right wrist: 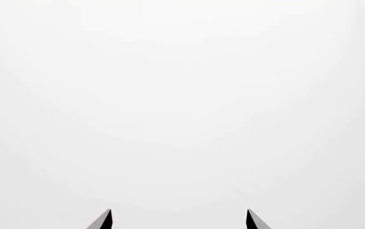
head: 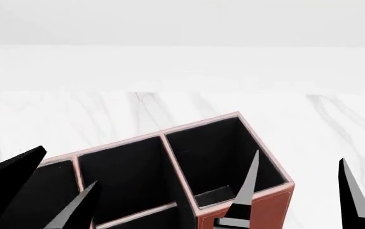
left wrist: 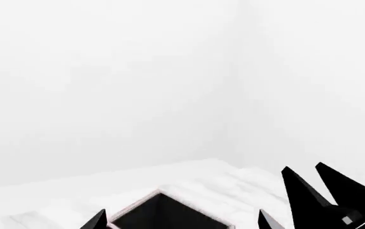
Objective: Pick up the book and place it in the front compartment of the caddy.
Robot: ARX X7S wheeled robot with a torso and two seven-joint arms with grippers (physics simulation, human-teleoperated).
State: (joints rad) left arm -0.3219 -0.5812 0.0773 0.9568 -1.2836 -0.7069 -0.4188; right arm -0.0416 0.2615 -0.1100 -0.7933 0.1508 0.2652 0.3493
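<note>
The reddish-brown caddy (head: 266, 210) with pale stitched rims and black cells fills the lower middle of the head view. My left gripper (head: 49, 191) is open and empty, its fingers hanging over the caddy's left cells. My right gripper (head: 299, 162) is open and empty, one finger over the caddy's right cell and the other past its right wall. The left wrist view shows the left gripper (left wrist: 181, 220) open above a corner of the caddy's rim (left wrist: 135, 202). The right gripper (right wrist: 178, 219) faces only blank white. The book is not in view.
The caddy stands on a white marble table (head: 74, 119) with a pale wall behind it. In the left wrist view, the right gripper's black fingers (left wrist: 306, 195) stick up beside the caddy, and a room corner shows behind.
</note>
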